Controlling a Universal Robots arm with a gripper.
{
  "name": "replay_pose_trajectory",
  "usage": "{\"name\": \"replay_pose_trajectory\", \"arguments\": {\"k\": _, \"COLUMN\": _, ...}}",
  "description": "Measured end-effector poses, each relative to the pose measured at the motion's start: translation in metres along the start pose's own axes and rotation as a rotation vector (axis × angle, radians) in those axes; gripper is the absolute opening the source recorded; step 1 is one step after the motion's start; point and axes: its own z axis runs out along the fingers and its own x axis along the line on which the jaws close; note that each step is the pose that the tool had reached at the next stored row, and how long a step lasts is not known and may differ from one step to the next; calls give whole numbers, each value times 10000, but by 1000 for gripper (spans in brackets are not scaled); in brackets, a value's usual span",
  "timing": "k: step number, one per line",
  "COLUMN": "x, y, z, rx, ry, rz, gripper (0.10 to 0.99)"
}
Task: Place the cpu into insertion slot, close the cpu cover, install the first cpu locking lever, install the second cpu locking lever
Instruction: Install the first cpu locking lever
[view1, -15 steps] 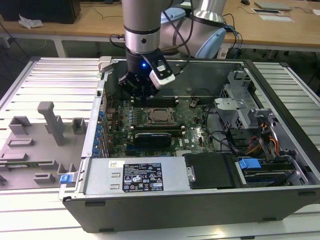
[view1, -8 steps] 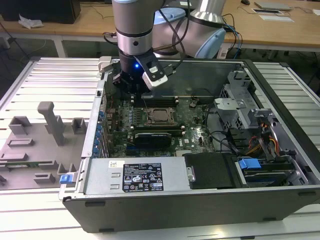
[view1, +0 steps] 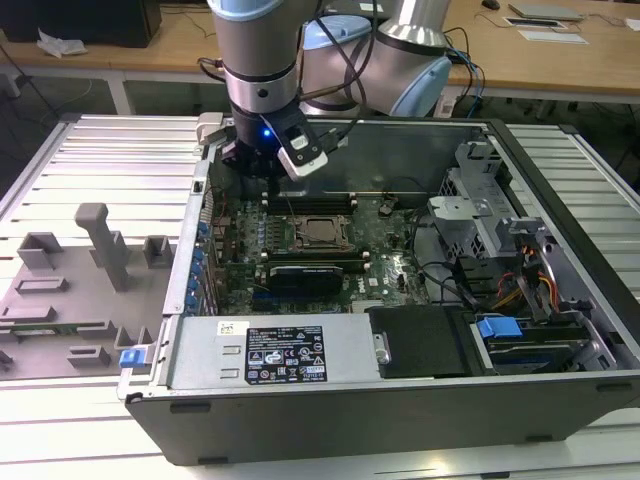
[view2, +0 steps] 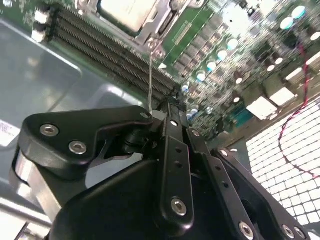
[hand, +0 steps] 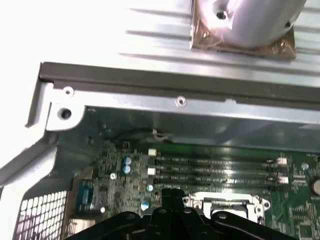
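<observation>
Pincer (view2: 171, 103) closed near cpu (view1: 322, 232); label (view1: 285, 357) text unreadable

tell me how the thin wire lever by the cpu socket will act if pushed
The lever is a thin bare metal rod, so it likely flexes and springs back. Smooth and narrow, it may slip sideways. One end meets the socket corner, so it probably swings rather than slides.

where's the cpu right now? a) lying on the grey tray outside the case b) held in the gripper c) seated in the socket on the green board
c: in the exterior view the cpu lies flat inside the insertion slot on the green board, its pale metal top facing up.
</observation>
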Motion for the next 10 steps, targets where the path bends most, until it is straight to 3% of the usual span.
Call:
{"name": "replay_pose_trajectory", "arguments": {"k": 4, "x": -73, "y": -8, "z": 9, "rx": -5, "ry": -2, "rz": -1, "gripper": 106}}
{"name": "replay_pose_trajectory", "arguments": {"k": 10, "x": -566, "y": -60, "z": 40, "rx": -5, "ry": -1, "rz": -2, "gripper": 106}}
